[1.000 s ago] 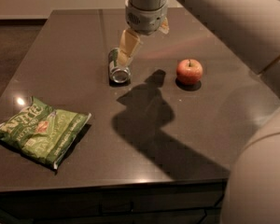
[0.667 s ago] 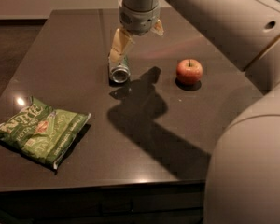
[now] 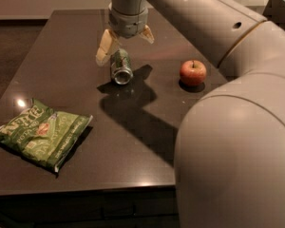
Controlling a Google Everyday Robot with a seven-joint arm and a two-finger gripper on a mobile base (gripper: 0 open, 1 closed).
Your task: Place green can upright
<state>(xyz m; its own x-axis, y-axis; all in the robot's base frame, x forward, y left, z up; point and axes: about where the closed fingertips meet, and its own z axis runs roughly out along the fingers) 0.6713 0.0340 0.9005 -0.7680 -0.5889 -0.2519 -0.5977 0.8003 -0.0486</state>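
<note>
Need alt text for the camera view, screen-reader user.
A green can lies on its side on a dark table, the robot's open gripper hovering just above its far end. A red apple sits to its right; a green chip bag lies at the front left.

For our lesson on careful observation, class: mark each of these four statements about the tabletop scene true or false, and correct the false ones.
1. The green can stands upright. False: it lies on its side on the table.
2. The apple sits apart from the can. True.
3. The end effector hangs over the chip bag. False: it hangs just above the can, open.
4. The chip bag lies near the table's front edge, well away from the can. True.
</note>
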